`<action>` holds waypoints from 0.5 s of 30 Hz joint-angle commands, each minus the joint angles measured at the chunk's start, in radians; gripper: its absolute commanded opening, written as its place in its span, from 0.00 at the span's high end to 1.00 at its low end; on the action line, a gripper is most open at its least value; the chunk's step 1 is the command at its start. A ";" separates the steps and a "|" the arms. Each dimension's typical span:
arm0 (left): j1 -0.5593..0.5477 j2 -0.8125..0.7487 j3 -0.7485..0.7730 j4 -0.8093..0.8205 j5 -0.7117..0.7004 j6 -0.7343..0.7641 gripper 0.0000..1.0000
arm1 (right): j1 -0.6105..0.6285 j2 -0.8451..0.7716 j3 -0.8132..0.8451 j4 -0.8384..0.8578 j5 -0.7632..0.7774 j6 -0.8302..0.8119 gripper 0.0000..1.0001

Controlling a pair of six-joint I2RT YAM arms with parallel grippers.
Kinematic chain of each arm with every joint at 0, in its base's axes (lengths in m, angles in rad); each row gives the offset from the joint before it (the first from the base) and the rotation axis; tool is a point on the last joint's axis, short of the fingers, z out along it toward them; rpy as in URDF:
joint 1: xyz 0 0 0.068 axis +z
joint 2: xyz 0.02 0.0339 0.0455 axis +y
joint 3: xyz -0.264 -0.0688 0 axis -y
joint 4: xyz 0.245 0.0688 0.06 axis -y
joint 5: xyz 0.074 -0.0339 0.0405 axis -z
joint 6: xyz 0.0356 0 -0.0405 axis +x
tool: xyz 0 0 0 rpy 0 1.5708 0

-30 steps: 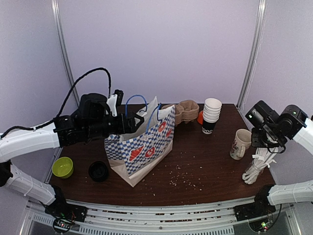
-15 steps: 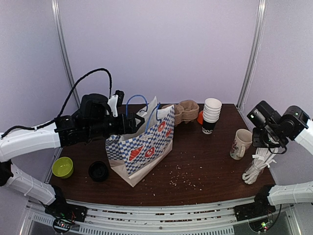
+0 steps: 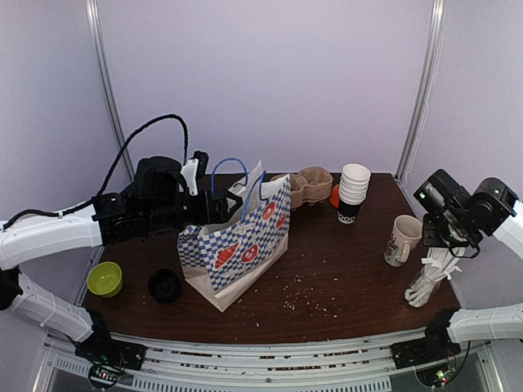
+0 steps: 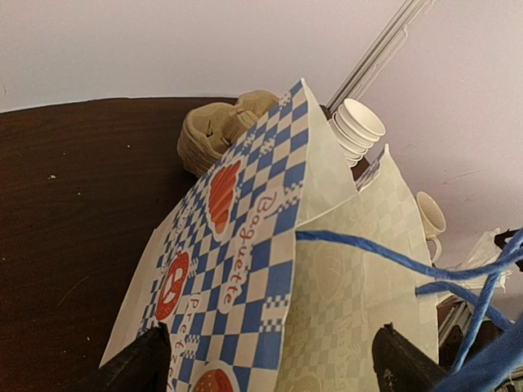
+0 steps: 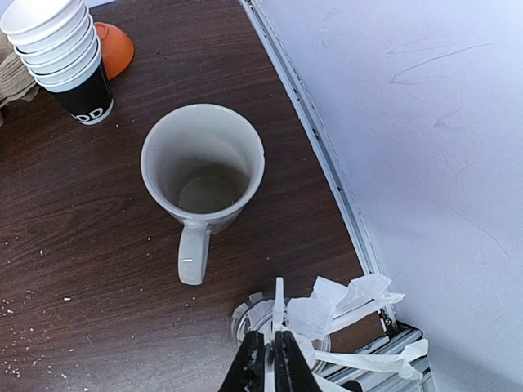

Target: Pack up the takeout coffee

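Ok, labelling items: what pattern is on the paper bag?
Paper bag: blue-and-white checks, red emblems; best in left wrist view.

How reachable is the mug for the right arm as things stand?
Likely yes. The mug stands upright on the table just ahead of the right pincer, with nothing between them. But the pincer looks shut on a white wrapped stick, so it must let go first.

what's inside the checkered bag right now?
Only cream inner wall of the checkered bag shows near its mouth. Its bottom and any contents are hidden by its own sides in every view.
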 commanded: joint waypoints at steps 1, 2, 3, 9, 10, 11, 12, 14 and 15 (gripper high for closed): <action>0.006 0.009 -0.022 0.026 0.015 0.002 0.12 | -0.007 0.000 -0.001 -0.030 0.022 0.005 0.97; 0.007 0.008 -0.022 0.026 0.013 0.002 0.12 | -0.007 0.001 0.004 -0.033 0.022 0.006 1.00; 0.007 0.007 -0.022 0.026 0.013 0.002 0.12 | -0.007 0.004 0.009 -0.037 0.024 0.006 1.00; 0.007 0.007 -0.017 0.025 0.007 0.005 0.12 | -0.008 0.016 0.080 -0.042 -0.001 -0.008 1.00; 0.006 0.008 -0.014 0.025 0.008 0.006 0.12 | -0.008 0.020 0.101 -0.042 -0.006 -0.011 1.00; 0.007 0.011 -0.013 0.025 0.008 0.005 0.12 | -0.007 0.026 0.124 -0.041 -0.011 -0.016 1.00; 0.007 0.012 -0.010 0.023 0.009 0.006 0.11 | -0.008 0.032 0.149 -0.042 -0.018 -0.024 1.00; 0.007 0.015 -0.004 0.019 0.007 0.008 0.11 | -0.006 0.046 0.200 -0.043 -0.024 -0.037 1.00; 0.007 0.018 0.000 0.017 0.006 0.007 0.12 | -0.007 0.055 0.225 -0.043 -0.030 -0.047 1.00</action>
